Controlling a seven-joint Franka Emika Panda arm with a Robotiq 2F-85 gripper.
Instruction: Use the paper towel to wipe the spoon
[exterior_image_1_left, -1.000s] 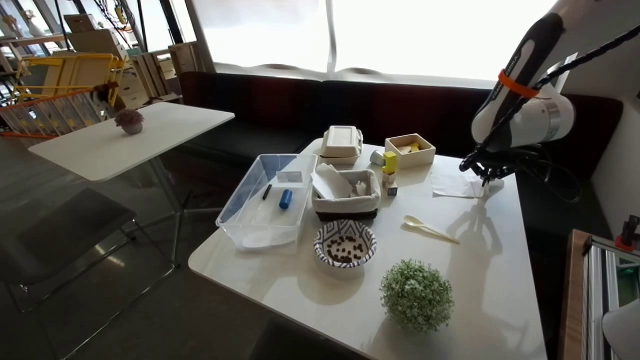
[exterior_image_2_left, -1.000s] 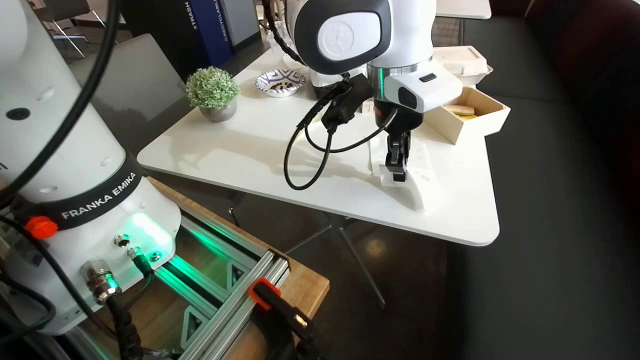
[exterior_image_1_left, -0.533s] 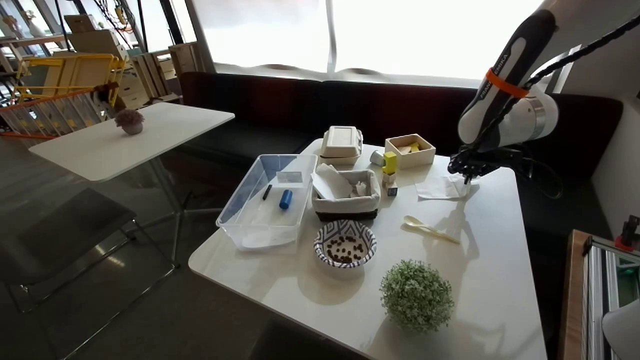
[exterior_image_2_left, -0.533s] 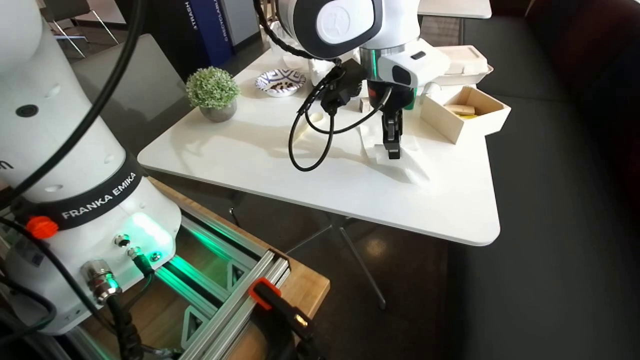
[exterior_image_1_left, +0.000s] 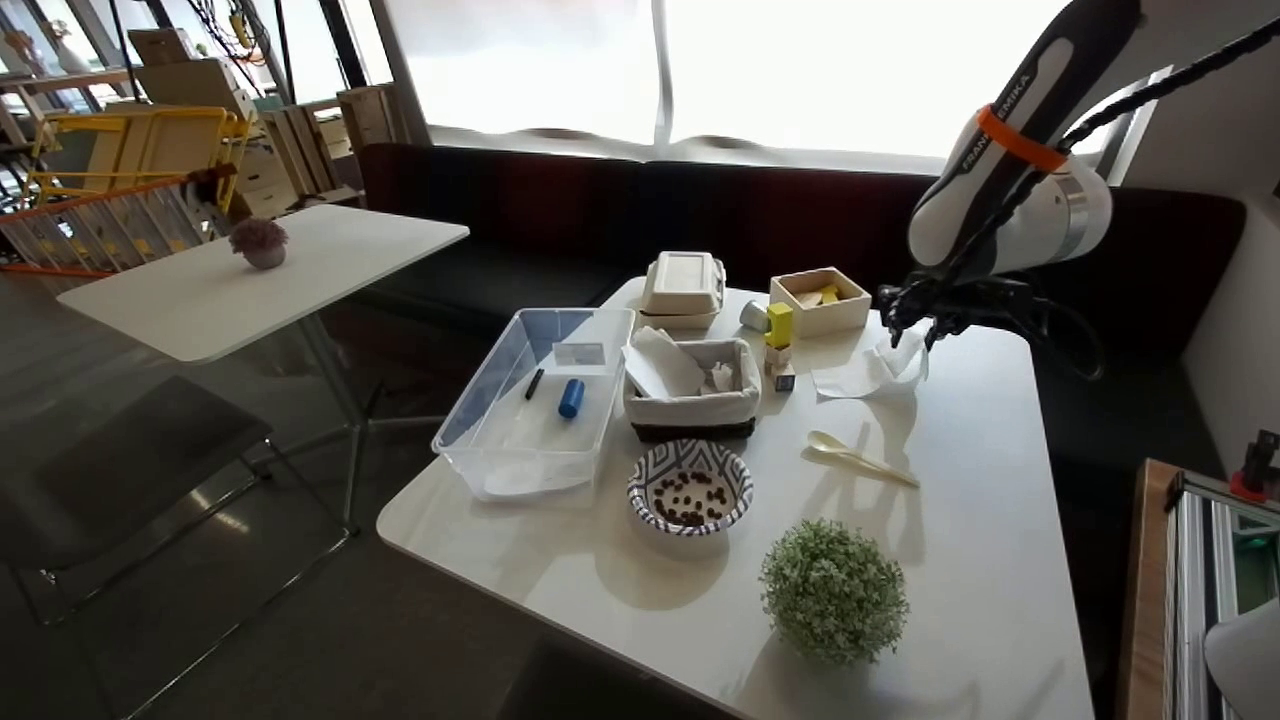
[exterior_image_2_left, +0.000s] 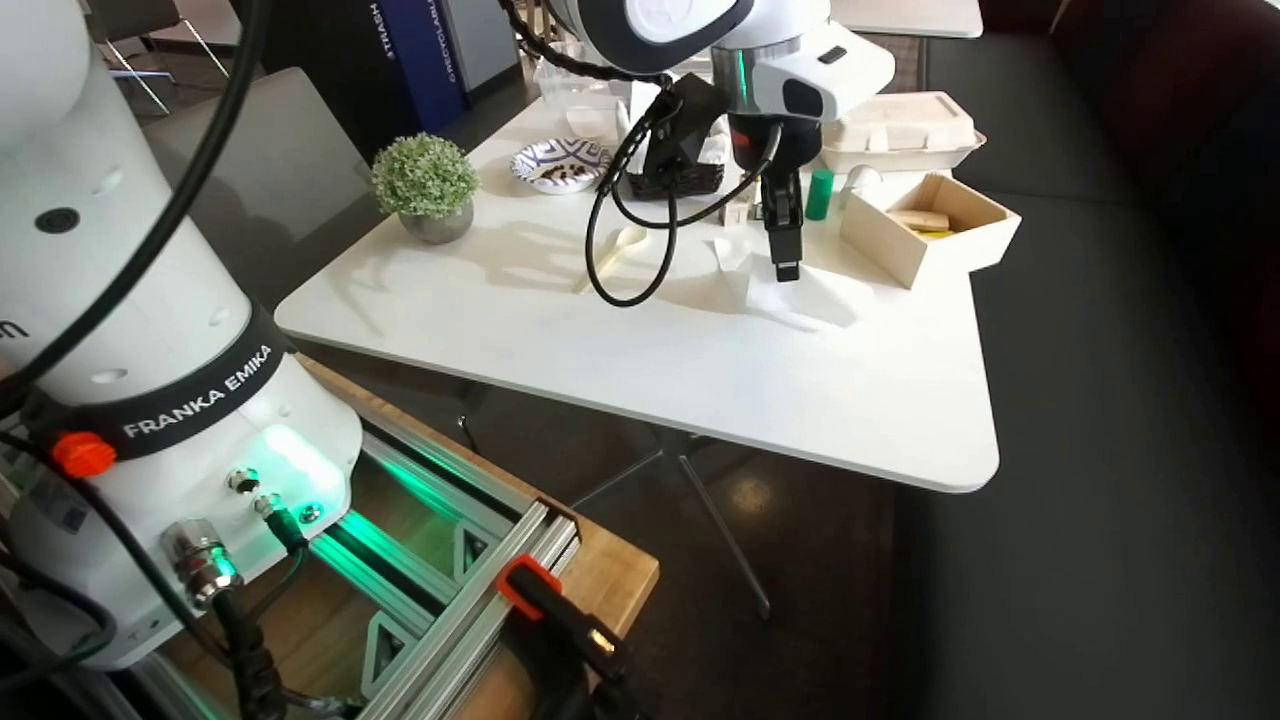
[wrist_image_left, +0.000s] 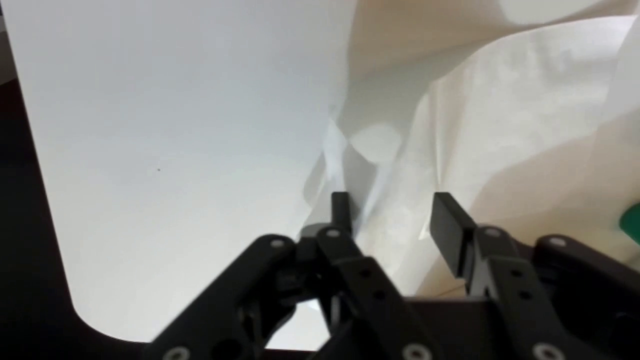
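Note:
A white paper towel (exterior_image_1_left: 848, 380) lies on the white table, creased and bunched up at the end under my gripper; it also shows in an exterior view (exterior_image_2_left: 812, 296) and in the wrist view (wrist_image_left: 540, 100). My gripper (exterior_image_1_left: 912, 344) is open just above the bunched end of the towel. In the wrist view the gripper (wrist_image_left: 390, 212) has its fingertips apart, with towel seen between and beyond them; whether they touch it I cannot tell. A pale yellow spoon (exterior_image_1_left: 862, 460) lies on the table apart from the towel; it also shows in an exterior view (exterior_image_2_left: 612, 258), partly behind the cable.
A wooden box (exterior_image_1_left: 840, 315), stacked blocks (exterior_image_1_left: 779, 330) and a green cylinder (exterior_image_2_left: 818, 195) stand near the towel. A lined basket (exterior_image_1_left: 690, 412), patterned bowl (exterior_image_1_left: 740, 490), clear bin (exterior_image_1_left: 530, 470), takeout box (exterior_image_1_left: 686, 282) and potted plant (exterior_image_1_left: 835, 590) are also on the table.
My gripper moved away from the table's near end, dragging the towel toward the blocks. Its fingers, close together on the towel before, are now apart and slightly higher. The towel is more bunched.

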